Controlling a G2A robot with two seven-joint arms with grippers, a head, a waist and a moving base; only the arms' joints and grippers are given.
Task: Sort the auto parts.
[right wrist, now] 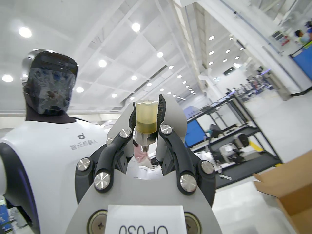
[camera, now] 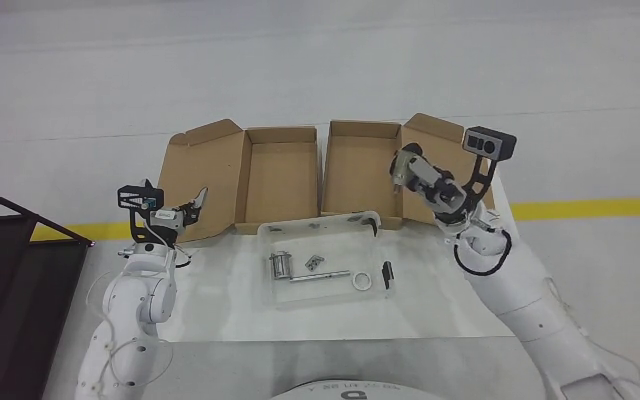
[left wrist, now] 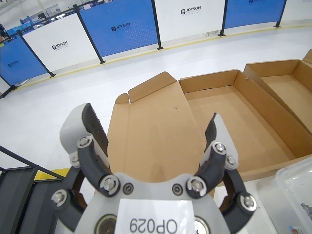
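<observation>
From above, a clear tray (camera: pixel 330 298) lies on the white worktop (camera: pixel 220 300). It holds a metal shaft (camera: pixel 320 277), with a ring (camera: pixel 362 281) just beside the shaft's end, a bracket (camera: pixel 280 266) and a small black piece (camera: pixel 387 272). Two open cardboard boxes stand side by side, touching the tray's far edge: the left box (camera: pixel 280 180) and the right box (camera: pixel 355 175). The left pincer (camera: pixel 198 200) hangs beyond the tray's far left corner, over the left box's outer flap. The right pincer (camera: pixel 398 168) sits beyond the tray's far right corner, above the right box.

In the left wrist view, the left pincer is released, its ribbed pads spread wide with nothing between them. The brown flap lies below it. Both boxes stretch away from there, and a corner of the tray shows near the left box's front wall.

In the right wrist view, the right pincer is turned upward and clenched on a capped stud (right wrist: pixel 146 118), a yellowish translucent cylinder on a metal base. The stud's threaded end points back toward the wrist. A corner of a cardboard box (right wrist: pixel 290 191) shows off to one side.
</observation>
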